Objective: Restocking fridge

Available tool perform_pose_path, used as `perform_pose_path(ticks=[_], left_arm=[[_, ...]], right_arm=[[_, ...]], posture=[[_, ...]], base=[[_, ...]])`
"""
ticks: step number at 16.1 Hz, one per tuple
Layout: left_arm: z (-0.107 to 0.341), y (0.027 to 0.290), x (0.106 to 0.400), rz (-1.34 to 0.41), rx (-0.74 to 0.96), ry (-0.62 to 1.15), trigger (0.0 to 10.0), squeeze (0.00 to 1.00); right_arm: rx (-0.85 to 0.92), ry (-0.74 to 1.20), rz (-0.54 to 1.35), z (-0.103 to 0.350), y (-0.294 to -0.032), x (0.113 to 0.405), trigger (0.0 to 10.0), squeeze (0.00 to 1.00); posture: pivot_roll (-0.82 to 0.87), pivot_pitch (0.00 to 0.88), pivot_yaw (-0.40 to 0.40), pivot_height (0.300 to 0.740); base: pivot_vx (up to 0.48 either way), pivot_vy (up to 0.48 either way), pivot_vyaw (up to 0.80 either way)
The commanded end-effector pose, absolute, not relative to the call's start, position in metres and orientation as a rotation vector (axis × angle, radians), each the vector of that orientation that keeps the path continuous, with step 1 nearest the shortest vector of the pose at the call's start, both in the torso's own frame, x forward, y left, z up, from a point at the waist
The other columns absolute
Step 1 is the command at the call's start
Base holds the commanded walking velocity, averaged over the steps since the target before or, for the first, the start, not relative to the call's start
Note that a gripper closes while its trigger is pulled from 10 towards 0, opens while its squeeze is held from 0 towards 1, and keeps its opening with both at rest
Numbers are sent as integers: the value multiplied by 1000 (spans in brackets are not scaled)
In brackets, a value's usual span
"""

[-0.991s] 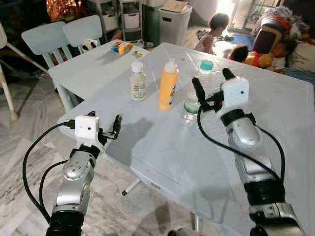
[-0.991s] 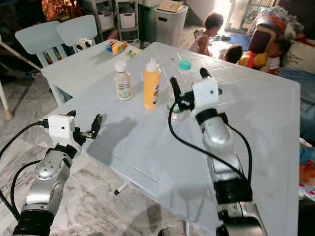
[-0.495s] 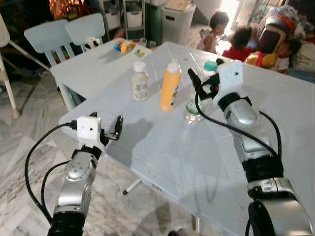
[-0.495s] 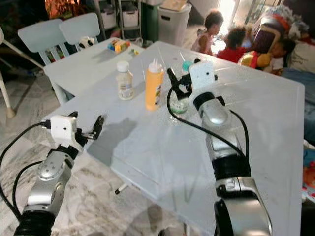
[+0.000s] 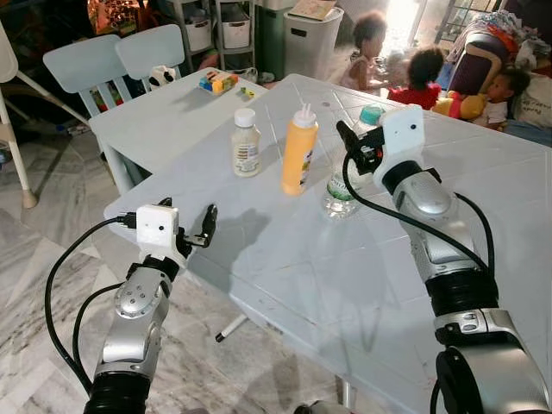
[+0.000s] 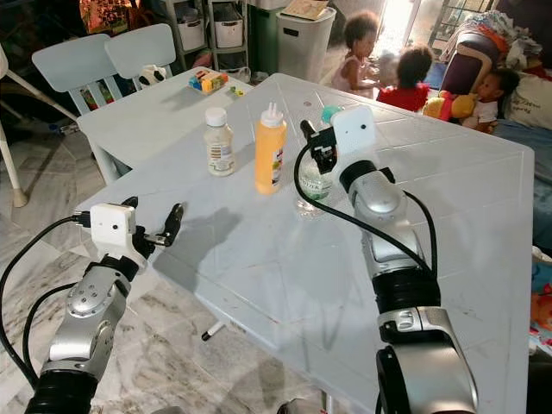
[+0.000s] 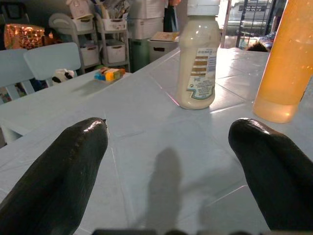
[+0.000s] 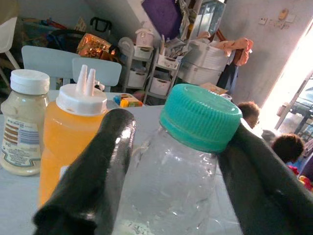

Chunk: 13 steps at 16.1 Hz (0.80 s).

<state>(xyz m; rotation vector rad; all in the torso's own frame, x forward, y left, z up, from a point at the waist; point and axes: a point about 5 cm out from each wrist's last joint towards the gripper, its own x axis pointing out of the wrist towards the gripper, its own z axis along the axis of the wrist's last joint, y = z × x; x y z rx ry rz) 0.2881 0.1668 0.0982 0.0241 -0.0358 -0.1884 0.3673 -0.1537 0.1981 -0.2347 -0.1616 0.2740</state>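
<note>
Pale tiled table (image 5: 285, 276) fills frame centre; two chairs (image 5: 112, 60) upper left, people on the floor upper right. Right gripper (image 8: 171, 161) open, fingers either side of the teal-capped clear water bottle (image 8: 181, 166); contact unclear. Orange squeeze bottle (image 5: 298, 152) and mayonnaise bottle (image 5: 245, 144) just left. Left gripper (image 7: 168, 161) open, low at table edge.

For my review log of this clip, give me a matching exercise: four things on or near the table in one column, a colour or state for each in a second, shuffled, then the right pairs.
Things:
1. clear water bottle
2. squeeze bottle
3. small bottle with white cap
4. left gripper

States:
A. orange, white nozzle cap
B. open, at the table's near edge
C. teal cap, between the right gripper's fingers
D. creamy white contents, leftmost of the three bottles

Pairs: 1-C, 2-A, 3-D, 4-B
</note>
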Motion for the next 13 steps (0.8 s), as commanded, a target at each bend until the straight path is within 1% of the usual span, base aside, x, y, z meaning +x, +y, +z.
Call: perform_pose_path(ticks=[1,3,5,7,10,11,12,13], left_arm=[[100,163,290,-201,30,-37,10000,0],[98,163,289,-198,33,-25,10000,0],[94,167,289,-157,32,11,10000,0],[92,171,290,-119,28,28,10000,0],[91,176,288,-100,29,39,10000,0],[90,177,288,-94,37,47,10000,0],[88,180,288,-76,56,61,10000,0],[88,181,288,-77,59,62,10000,0]], right_arm=[[-236,-173,258,207,-157,369,0,0],[-235,-167,256,205,-158,369,0,0],[-210,-171,256,206,-157,368,0,0],[-141,-212,271,212,-151,359,0,0],[-50,-233,275,206,-147,337,0,0],[-56,-233,258,200,-147,331,8784,0],[-37,-217,227,188,-148,321,10000,0],[-29,-214,225,186,-148,318,10000,0]], posture=[[-31,0,-23,740],[-27,0,-26,740],[-24,0,-27,740],[-16,0,-33,740],[-14,0,-33,740],[-16,0,-30,740],[-17,0,-26,740],[-17,0,-23,740]], base=[[0,0,0],[0,0,0],[0,0,0],[0,0,0],[0,0,0],[0,0,0],[-240,0,0],[-251,0,0]])
